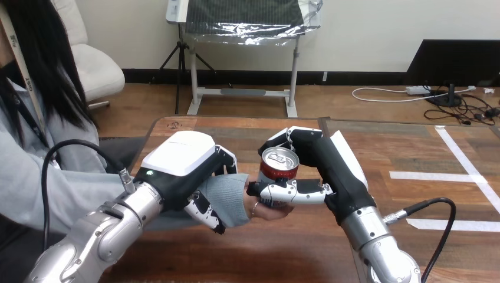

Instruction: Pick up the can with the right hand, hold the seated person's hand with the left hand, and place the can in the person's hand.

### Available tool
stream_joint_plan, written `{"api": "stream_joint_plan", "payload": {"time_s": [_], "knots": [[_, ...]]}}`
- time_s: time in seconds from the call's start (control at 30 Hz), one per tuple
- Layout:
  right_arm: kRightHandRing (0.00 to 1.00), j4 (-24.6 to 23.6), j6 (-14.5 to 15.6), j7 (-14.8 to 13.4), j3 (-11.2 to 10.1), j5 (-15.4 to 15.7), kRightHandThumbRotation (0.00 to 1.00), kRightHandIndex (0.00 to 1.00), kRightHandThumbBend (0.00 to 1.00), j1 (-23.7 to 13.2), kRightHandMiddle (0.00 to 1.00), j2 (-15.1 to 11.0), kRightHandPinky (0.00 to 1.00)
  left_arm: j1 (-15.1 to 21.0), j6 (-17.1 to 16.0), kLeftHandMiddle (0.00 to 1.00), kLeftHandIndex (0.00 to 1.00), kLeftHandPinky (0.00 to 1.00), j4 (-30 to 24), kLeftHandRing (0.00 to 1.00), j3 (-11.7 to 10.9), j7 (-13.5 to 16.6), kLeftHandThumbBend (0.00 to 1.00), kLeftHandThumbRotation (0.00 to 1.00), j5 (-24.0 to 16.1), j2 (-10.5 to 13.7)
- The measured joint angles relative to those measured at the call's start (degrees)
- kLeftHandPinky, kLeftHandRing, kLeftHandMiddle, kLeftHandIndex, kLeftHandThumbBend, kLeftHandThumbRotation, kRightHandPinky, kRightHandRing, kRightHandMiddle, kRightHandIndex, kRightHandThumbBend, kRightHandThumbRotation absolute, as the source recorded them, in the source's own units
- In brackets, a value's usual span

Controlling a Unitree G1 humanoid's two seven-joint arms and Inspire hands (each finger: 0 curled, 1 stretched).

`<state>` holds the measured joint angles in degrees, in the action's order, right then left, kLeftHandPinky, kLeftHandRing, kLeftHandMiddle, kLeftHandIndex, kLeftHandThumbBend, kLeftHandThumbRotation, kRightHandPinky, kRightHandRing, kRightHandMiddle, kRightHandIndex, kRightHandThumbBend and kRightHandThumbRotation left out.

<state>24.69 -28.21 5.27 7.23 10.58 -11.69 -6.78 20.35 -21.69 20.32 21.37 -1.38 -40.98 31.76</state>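
Head view: right robot hand (pixel 333 174) grips can (pixel 278 172) over person's hand (pixel 270 212).

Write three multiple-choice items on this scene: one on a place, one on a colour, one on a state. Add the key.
1. Where is the can?
A. lying on its side, away from any hand
B. upright in the right hand, just over the person's hand
C. held by the person alone

2. What colour is the can's side?
A. red
B. green
C. blue

3. How is the left hand?
A. open, touching nothing
B. curled round the person's sleeved wrist
C. shut on the can

Key: 1 B, the right hand wraps the can above the person's palm; 2 A, red shows below its silver top; 3 B, the left hand curls round the sleeve just behind the person's hand.
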Motion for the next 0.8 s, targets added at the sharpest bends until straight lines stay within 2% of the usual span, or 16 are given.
{"api": "stream_joint_plan", "payload": {"time_s": [0.07, 0.13, 0.17, 0.3, 0.37, 0.6, 0.67, 0.8], "knots": [[0.66, 0.0, 0.0, 0.5, 0.0, -0.3, 0.0, 0.69, 0.89, 0.0, 0.68, -0.1, 0.61, 0.0, 0.0, 0.57, 0.61, 0.48, 0.1, 0.52, 0.0, 0.4, 0.95, 0.13, -0.1, 0.0], [0.68, 0.0, 0.0, 1.1, 0.0, -0.4, 0.0, 0.7, 0.89, -0.1, 0.69, -0.3, 0.64, 0.0, -0.1, 0.58, 0.62, 0.49, 0.2, 0.53, 0.0, 0.9, 0.96, 0.14, -0.2, 0.0], [0.72, 0.0, 0.0, 1.5, 0.0, -0.4, 0.04, 0.74, 0.91, -0.1, 0.74, -0.4, 0.69, 0.0, -0.2, 0.61, 0.65, 0.51, 0.3, 0.55, 0.0, 1.3, 0.97, 0.17, -0.3, 0.0], [0.79, 0.0, 0.0, 2.7, 0.1, -0.3, 0.13, 0.81, 0.93, -0.1, 0.8, -0.8, 0.77, 0.0, -0.7, 0.65, 0.71, 0.54, 0.8, 0.59, 0.0, 2.9, 0.98, 0.21, -0.4, 0.0], [0.83, 0.0, 0.2, 3.1, 0.1, -0.2, 0.22, 0.86, 0.95, -0.2, 0.84, -1.1, 0.81, 0.0, -0.9, 0.69, 0.76, 0.58, 1.1, 0.64, 0.0, 3.7, 0.99, 0.25, -0.5, 0.0], [0.9, 0.0, 0.5, 4.4, 0.2, -0.1, 0.36, 0.94, 0.99, -0.7, 0.91, -1.9, 0.88, 0.0, -1.3, 0.77, 0.84, 0.69, 2.1, 0.74, 0.0, 5.4, 1.0, 0.32, -1.7, 0.0], [0.92, 0.1, 0.5, 4.8, 0.2, -0.1, 0.42, 0.97, 0.99, -0.8, 0.93, -2.2, 0.9, 0.0, -1.3, 0.81, 0.87, 0.74, 2.2, 0.79, 0.0, 5.7, 1.0, 0.36, -1.9, 0.0], [0.94, 0.5, 0.5, 5.1, 0.2, -0.1, 0.48, 0.99, 1.0, -0.9, 0.95, -2.7, 0.93, -0.1, -1.2, 0.86, 0.91, 0.8, 2.2, 0.84, 0.0, 6.1, 1.0, 0.4, -2.0, 0.0]]}}
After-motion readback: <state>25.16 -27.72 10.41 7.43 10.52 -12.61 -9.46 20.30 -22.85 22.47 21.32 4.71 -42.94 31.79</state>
